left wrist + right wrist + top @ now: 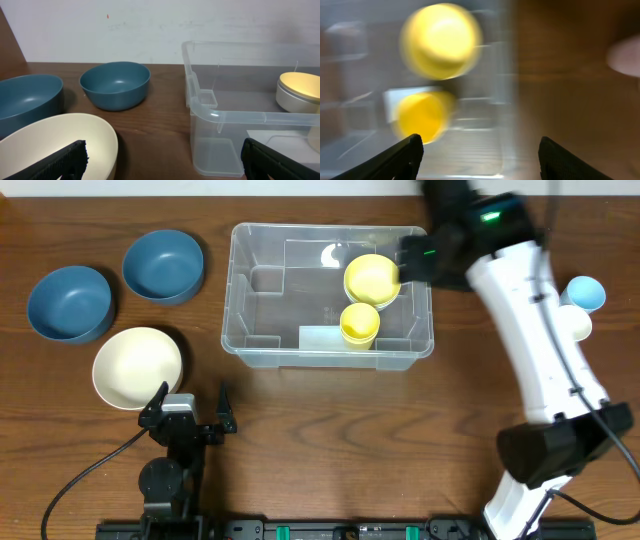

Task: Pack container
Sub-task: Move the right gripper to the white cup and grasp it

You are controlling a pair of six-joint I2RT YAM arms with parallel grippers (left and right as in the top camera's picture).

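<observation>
Your right gripper (479, 147) hangs over the container (262, 255). Its wrist camera shows the two fingers spread wide with nothing between them, so it holds nothing. That view is badly smeared, but you can make out what lies beneath. A yellow bowl (441, 40) sits ahead of the left finger, and a smaller yellow cup (422, 116) sits nearer, close by that same fingertip. Both are inside the container. From overhead, the gripper sits above the container's far right corner, right beside the yellow bowl. The yellow cup stands just beside the bowl; I cannot tell whether they touch. A pale flat sheet (320, 338) lies on the container floor next to the cup.

Your left gripper (193, 395) sits low over the table (330, 440), short of the container, its fingers fully apart and empty. The container's near left corner is ahead of it, towards its right finger. Just ahead of its left finger is the cream bowl (55, 137). Beyond that stand a blue bowl (116, 84) and a second blue bowl (27, 100), side by side.

On the outer side of your right arm, a light blue cup (585, 293) and a whitish cup (577, 325) stand close together on the table.
</observation>
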